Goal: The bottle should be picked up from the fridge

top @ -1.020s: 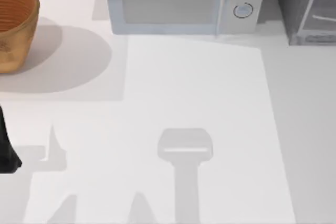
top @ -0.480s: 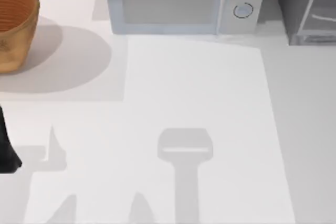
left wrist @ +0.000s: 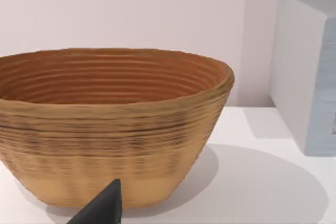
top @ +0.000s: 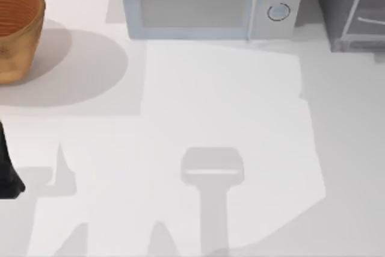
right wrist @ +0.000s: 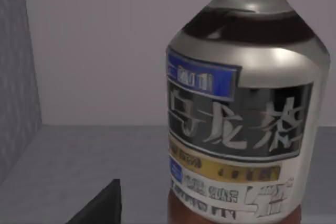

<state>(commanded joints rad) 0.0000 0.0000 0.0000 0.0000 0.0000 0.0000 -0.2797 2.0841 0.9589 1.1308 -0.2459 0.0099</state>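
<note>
- The slim white-capped bottle with a dark label stands upright on the grey floor inside the dark grey fridge, at two o'clock on the white tabletop.
- Right claw close before the bottle; whether its fingers are wide or narrow, I cannot tell.
- Judged best: centre on the label band, approach level, close gently to avoid toppling.
- Left claw idles at nine o'clock, facing the woven brown basket; its spread cannot be told.

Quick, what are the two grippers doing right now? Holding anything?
Left gripper: by the basket; cannot tell if open or shut.
Right gripper: close to the bottle; cannot tell either.
</note>
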